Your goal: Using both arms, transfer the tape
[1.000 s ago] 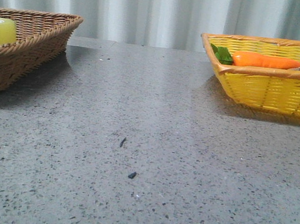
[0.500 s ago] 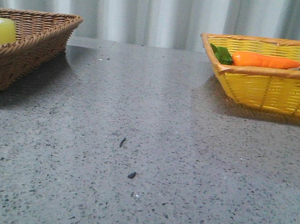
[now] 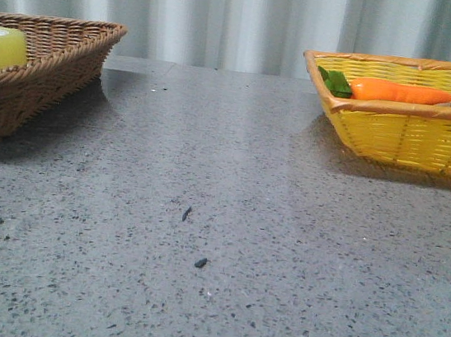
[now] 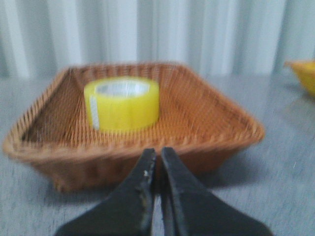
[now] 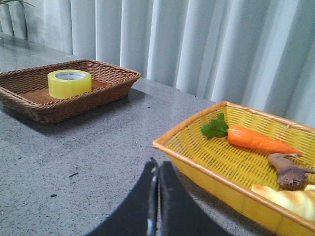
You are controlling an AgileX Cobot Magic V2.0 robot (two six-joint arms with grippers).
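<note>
Surface (image 3: 229, 202): grey speckled stone, with a pale pleated curtain (image 3: 229, 15) hanging behind its far edge. Brown wicker basket (image 3: 52, 67): set at the far left corner of the surface. Tape (image 4: 121, 103): one yellow roll with a white core, lying flat on its side inside the brown basket, hole facing up, toward the basket's back wall; in the front view only its top shows above the rim. Yellow wicker basket (image 3: 413, 131): set at the far right corner, well apart from the brown one. Contents of the yellow basket: an orange carrot (image 5: 261, 140) with green leaves, a small brown lumpy object (image 5: 288, 172) beside the carrot's thin end, and a pale ridged item (image 5: 288, 199) partly cut off by the frame; what these last two are cannot be told. Left gripper (image 4: 158, 162): dark jaws pressed together, holding nothing, pointed at the near wall of the brown basket, outside it. Right gripper (image 5: 158, 184): jaws pressed together, holding nothing, beside the near corner of the yellow basket. Two small dark specks (image 3: 193, 237) lie on the bare middle of the surface.
</note>
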